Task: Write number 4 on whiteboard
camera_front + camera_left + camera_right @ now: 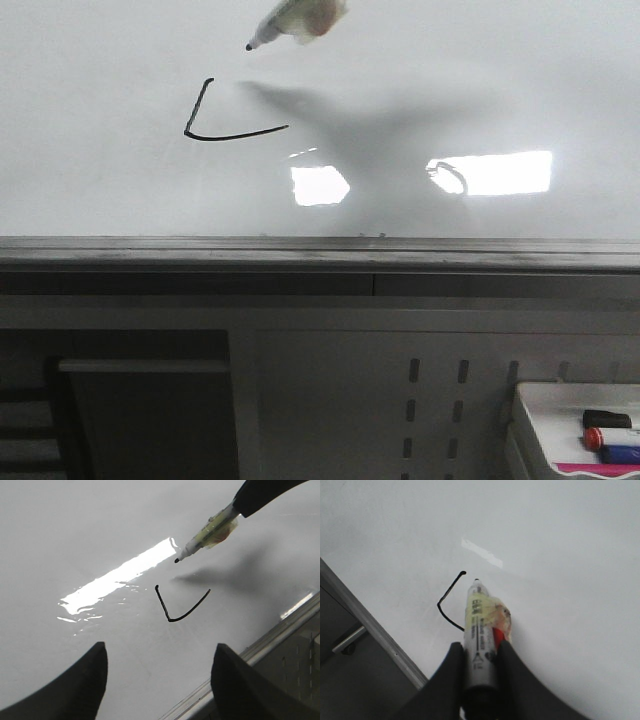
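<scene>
**Marker lifted, 4 half drawn**

Clamped between the right gripper (479,667) fingers (445,680) was a marker (480,630), its barrel wrapped in yellowish tape and its black tip (249,46) pointing down toward the whiteboard (520,90). From the front, the tip hung above the board, just right of the top of the slanted stroke, with a soft shadow spread below it. The number 4 (225,125) stood unfinished: only a slanted left stroke and a curved crossbar, joined at a corner, no vertical. The left gripper (159,680) hovered near the drawing with its jaws spread wide and nothing between them. Two bright rectangles of glare lay on the board nearer the camera than the strokes. A grey rail (300,255) ran along the board's near edge. Beyond that, low at the right, a white tray (535,420) held markers (610,435)
</scene>
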Tool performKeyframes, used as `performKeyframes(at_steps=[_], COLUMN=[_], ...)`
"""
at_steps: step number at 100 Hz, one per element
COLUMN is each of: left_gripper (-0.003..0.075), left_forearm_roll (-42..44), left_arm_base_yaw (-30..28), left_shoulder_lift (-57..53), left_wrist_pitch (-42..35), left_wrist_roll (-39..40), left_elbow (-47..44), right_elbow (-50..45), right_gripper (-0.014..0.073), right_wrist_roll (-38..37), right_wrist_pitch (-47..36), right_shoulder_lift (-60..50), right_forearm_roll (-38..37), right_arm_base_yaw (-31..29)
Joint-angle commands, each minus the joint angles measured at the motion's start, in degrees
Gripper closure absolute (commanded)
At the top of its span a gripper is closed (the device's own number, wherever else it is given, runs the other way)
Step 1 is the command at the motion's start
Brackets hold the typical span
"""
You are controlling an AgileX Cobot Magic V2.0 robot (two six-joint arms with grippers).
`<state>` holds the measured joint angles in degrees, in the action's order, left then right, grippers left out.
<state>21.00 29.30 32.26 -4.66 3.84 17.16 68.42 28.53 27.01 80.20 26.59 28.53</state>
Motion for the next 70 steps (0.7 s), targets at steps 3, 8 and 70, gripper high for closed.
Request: performKeyframes(at_steps=[3,8,70], left_gripper=[0.0314,0.0314,0.0314], left_forearm_roll=[-0.95,-0.95,11.7], left_arm_base_yaw=[0.3,0.3,3.22], left_shoulder_lift=[-0.01,-0.01,8.06], left_wrist_pitch=[-3.67,-3.67,-5.37], left_wrist_roll=[0.51,0.51,0.51], left_elbow=[1.63,1.63,1.63], right_elbow=[2.44,2.22,0.38], right_gripper=[0.0658,0.0658,0.0658], right_wrist_roll=[0.08,0.08,0.08], right_wrist_pitch=[-3.17,-2.17,8.88], right_shoulder_lift=[0.33,1.09,1.53], right_forearm_roll=[0.38,0.38,-0.53], right_arm_base_yaw=[-0.16,-0.3,9.08])
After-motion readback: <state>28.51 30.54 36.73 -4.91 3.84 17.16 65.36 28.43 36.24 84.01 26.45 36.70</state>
